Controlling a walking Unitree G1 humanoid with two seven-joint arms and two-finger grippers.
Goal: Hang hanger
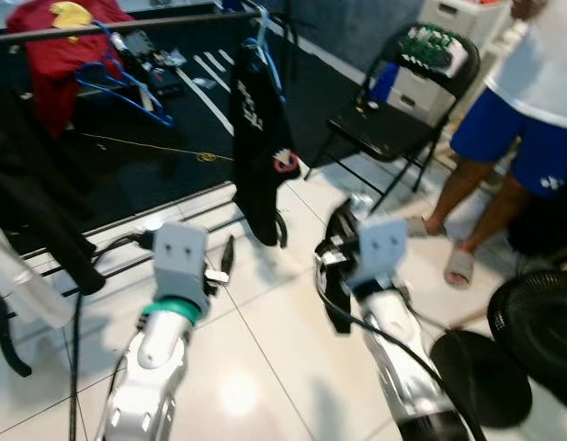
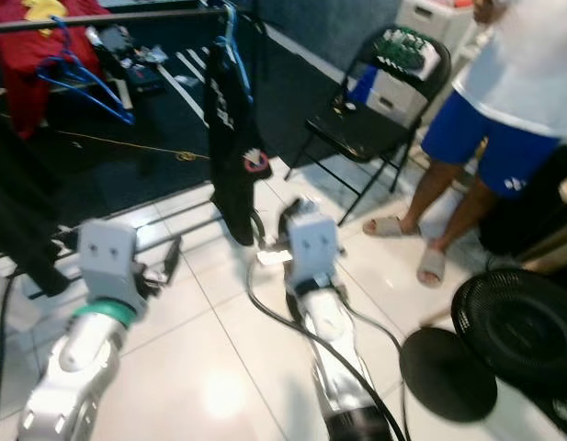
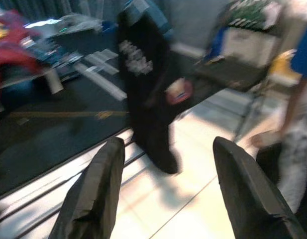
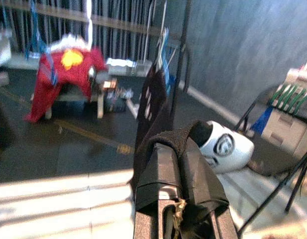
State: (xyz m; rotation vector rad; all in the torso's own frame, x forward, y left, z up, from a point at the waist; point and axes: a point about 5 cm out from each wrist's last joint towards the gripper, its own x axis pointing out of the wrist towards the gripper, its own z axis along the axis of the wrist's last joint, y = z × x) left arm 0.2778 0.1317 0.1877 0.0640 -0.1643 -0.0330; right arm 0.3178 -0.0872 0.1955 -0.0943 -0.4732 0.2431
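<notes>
A black garment [image 1: 260,138] hangs on a blue hanger [image 1: 265,41] hooked over the dark rail [image 1: 127,25] of a clothes rack. A second blue hanger [image 1: 127,83] dangles from the rail further left, beside a red garment [image 1: 53,37]. My left gripper [image 1: 226,257] is open, low over the tiled floor, short of the black garment and to its left; in the left wrist view its fingers [image 3: 93,194] stand wide apart with nothing between them. My right gripper [image 1: 336,225] is shut on a piece of black cloth just right of the garment's hem.
A black folding chair [image 1: 393,119] with boxes behind it stands at the back right. A person [image 1: 522,119] in blue shorts and sandals stands at the right. A black fan [image 1: 540,340] and a round base [image 1: 481,377] lie at the lower right. Dark clothes [image 1: 35,202] hang at the left, over the rack's lower bars [image 1: 173,220].
</notes>
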